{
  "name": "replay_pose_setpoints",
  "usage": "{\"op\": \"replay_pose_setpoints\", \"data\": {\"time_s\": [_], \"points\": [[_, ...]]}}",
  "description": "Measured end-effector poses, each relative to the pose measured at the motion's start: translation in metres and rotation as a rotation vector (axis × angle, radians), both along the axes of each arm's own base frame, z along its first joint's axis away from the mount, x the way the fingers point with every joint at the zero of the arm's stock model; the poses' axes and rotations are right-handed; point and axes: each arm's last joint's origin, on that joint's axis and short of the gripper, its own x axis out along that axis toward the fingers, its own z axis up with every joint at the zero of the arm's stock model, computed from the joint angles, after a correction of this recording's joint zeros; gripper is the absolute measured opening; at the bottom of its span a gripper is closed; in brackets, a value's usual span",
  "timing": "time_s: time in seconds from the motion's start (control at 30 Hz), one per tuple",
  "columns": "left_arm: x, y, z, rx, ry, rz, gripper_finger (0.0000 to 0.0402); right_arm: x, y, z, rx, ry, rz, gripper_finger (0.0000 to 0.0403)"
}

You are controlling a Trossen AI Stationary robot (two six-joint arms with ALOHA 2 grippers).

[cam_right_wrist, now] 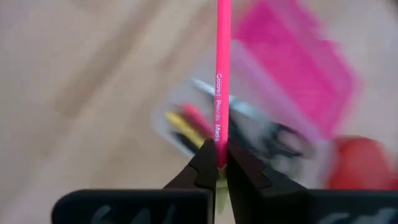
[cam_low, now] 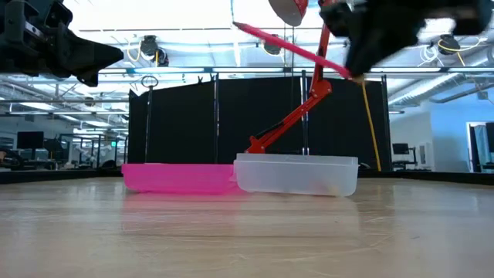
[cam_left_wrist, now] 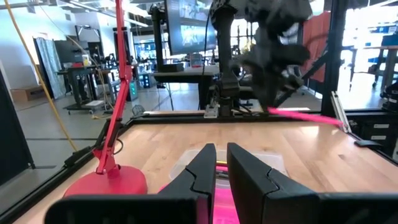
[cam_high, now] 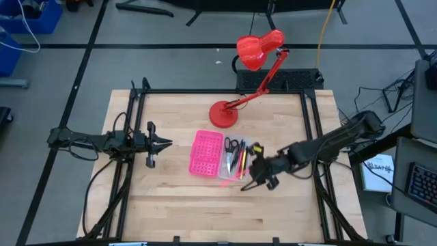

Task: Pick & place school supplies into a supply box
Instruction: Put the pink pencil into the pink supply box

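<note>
I see even, bright overhead lighting with soft shadows. Ceiling lights glare in the low view. The right wrist view is heavily blurred beyond the sharp pink pencil. The right gripper smears.

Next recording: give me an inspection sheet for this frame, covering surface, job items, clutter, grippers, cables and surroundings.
Surface: wooden table, bare around the box.
Job's things: supply box lies open, pink half beside clear half; scissors and several pens in the clear half; pink pencil held above it.
Clutter: red desk lamp at the table's far edge.
Grippers: right gripper shut on the pink pencil over the box; left gripper waits left of the box, fingers nearly together.
Cables: yellow cable hanging behind.
Surroundings: desks and monitors beyond; no people seen.
</note>
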Motion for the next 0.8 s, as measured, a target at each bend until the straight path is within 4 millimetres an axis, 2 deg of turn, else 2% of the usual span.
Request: {"op": "replay_pose_setpoints", "data": {"time_s": [0.1, 0.23, 0.33, 0.43, 0.53, 0.8], "points": [[0.000, 0.000, 0.000, -0.002, 0.001, -0.001, 0.0049, 0.006, -0.019, 0.027, -0.118, 0.000, 0.023, 0.0009], [0.000, 0.000, 0.000, -0.005, 0.002, -0.001, 0.0049, 0.017, -0.052, 0.062, -0.309, 0.040, 0.156, 0.0009], [0.000, 0.000, -0.001, -0.004, 0.007, -0.001, 0.0049, 0.026, -0.074, 0.068, -0.436, 0.098, 0.283, 0.0009], [0.000, 0.000, -0.003, 0.004, 0.033, -0.001, 0.0049, 0.033, -0.096, 0.063, -0.463, 0.142, 0.407, 0.0009], [0.000, 0.000, -0.005, 0.010, 0.055, 0.001, 0.0049, 0.040, -0.112, 0.050, -0.369, 0.174, 0.527, 0.0009], [0.000, 0.000, -0.015, -0.032, 0.150, 0.007, 0.0049, 0.067, -0.113, -0.006, -0.322, 0.344, 0.737, 0.0009]]}}
